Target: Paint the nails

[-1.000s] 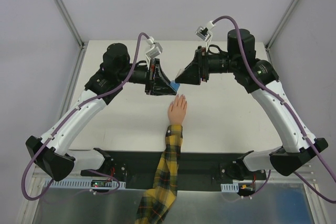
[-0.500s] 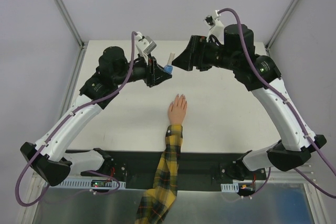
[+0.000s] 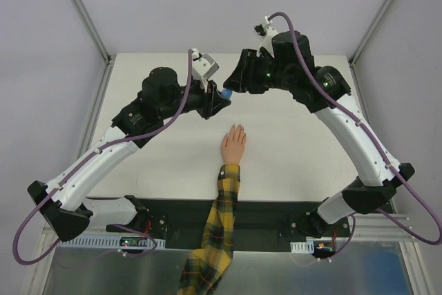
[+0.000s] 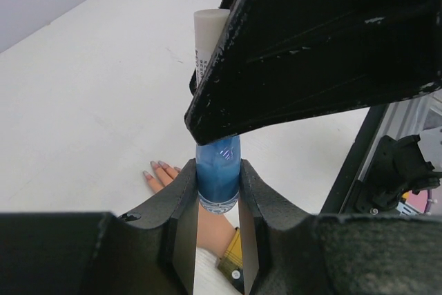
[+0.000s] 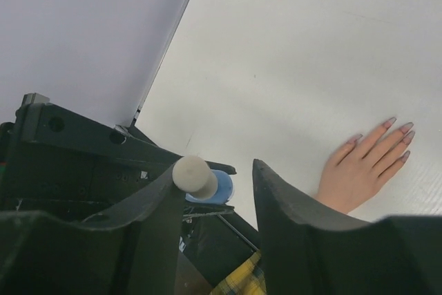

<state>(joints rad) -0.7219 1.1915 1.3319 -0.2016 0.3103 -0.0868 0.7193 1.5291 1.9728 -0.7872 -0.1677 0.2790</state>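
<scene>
White counter [image 3: 297, 150] fills the middle of the overhead view. On it, near the middle, we see a small peach-coloured model hand [image 3: 233, 147] lying flat, palm down, its fingers pointing away from the arm bases. A yellow-and-black plaid sleeve [image 3: 222, 202] runs from its wrist back over the near edge. The nails [image 5: 391, 123] sit at the fingertips, low against the counter. In the right wrist view they look a muted pink.

Beyond those fingertips, the two robot arms meet above the counter. The left hand [image 4: 217, 174] is clamped on a small blue bottle [image 4: 218, 183], with one finger pressed against each side of its body. We see the bottle lifted off the counter, with the model hand below it.

The bottle's white cap [image 5: 193, 173] points into the right hand [image 5: 217, 169]. That hand's fingers stand moderately apart on either side of the cap. The cap lies just beside one finger, and we cannot tell whether they touch. A clear gap separates it from the other finger. Bottle and cap are both apart from the nails.
</scene>
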